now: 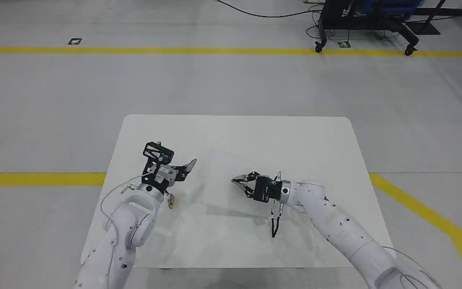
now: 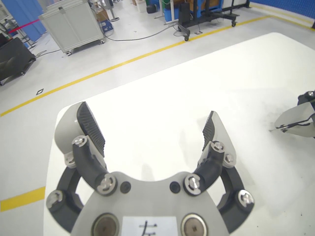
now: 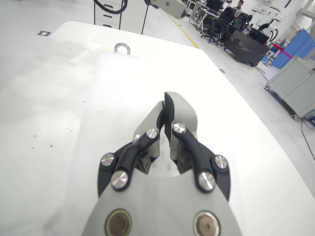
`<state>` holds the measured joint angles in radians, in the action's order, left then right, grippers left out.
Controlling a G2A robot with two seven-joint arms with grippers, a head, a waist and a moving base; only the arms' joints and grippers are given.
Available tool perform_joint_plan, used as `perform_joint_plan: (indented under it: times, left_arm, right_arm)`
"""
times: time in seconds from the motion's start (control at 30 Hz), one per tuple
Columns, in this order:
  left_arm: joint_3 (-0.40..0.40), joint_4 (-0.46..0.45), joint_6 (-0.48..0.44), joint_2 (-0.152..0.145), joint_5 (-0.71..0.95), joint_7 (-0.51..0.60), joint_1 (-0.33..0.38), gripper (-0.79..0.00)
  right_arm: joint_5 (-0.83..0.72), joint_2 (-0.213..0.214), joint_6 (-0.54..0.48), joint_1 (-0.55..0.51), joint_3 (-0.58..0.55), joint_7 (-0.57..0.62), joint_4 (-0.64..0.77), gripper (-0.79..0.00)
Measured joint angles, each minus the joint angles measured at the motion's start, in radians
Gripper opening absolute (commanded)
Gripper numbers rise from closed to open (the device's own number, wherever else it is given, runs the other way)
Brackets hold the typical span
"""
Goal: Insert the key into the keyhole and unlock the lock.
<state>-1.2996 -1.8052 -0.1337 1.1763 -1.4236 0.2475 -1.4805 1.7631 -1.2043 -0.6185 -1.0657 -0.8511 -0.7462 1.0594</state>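
Observation:
A small brass padlock lies on the white table close beside my left arm's wrist. Its silver shackle stands out in the right wrist view, far ahead of the fingers. My left gripper hovers open over the table's left half with nothing between its ribbed pads. Near the table's middle, my right gripper is shut and points at the left one. A thin metal tip, the key, pokes out from its closed fingers.
A yellow floor line runs behind the table, and a wheeled black stand sits at the back right. A pale, see-through sheet lies between the two grippers, and bare table surface along the far edge. A thin black cable hangs from my right wrist.

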Motion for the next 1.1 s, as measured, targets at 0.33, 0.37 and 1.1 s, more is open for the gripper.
perform_joint_plan:
  times: [0.33, 0.37, 1.1]
  left_arm:
    - [0.213, 0.125, 0.029, 0.033, -0.185, 0.082, 0.149, 0.0]
    - [0.221, 0.135, 0.035, 0.035, -0.196, 0.084, 0.154, 0.0]
    - [-0.038, -0.032, -0.009, 0.012, -0.084, 0.038, 0.042, 0.0]
  right_arm:
    - [0.003, 0.009, -0.002, -0.006, -0.01, -0.021, -0.006, -0.785]
    - [0.003, 0.01, -0.003, -0.005, -0.009, -0.022, -0.006, -0.785]
    - [0.0, 0.019, -0.035, -0.003, -0.008, -0.065, 0.004, -0.785]
